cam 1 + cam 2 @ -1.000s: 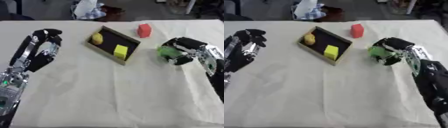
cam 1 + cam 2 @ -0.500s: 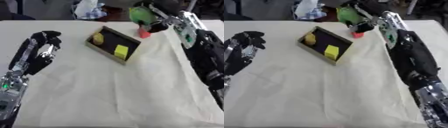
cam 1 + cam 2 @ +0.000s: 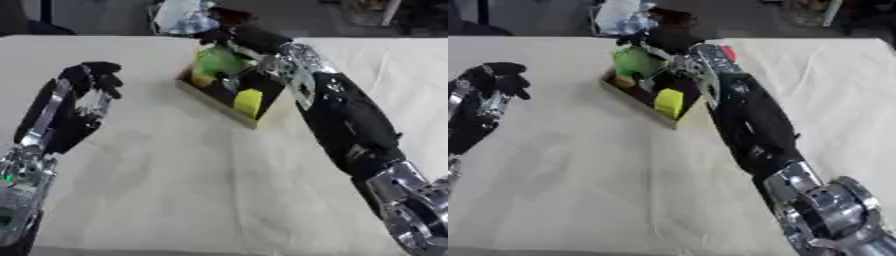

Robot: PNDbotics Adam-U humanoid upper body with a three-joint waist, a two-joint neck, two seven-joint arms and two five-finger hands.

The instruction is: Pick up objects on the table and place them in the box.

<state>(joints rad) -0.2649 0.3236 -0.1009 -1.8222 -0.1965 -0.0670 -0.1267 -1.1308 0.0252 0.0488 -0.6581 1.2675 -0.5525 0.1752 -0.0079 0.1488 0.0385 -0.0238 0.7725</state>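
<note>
Right hand [image 3: 234,39] reaches across table [image 3: 175,190] to far edge, fingers curled round green object [image 3: 217,61]; object blurred, exact kind unclear. Held over far end of box [image 3: 229,107], contact with box not discernible. Box: dark shallow tray near far edge of table, holds yellow block [image 3: 248,101] and smaller yellow piece [image 3: 201,81], partly hidden by green object. Red block [image 3: 728,52] mostly hidden behind right arm. Left hand [image 3: 86,95] near table's left edge, fingers curled, holding nothing. No readable writing.
</note>
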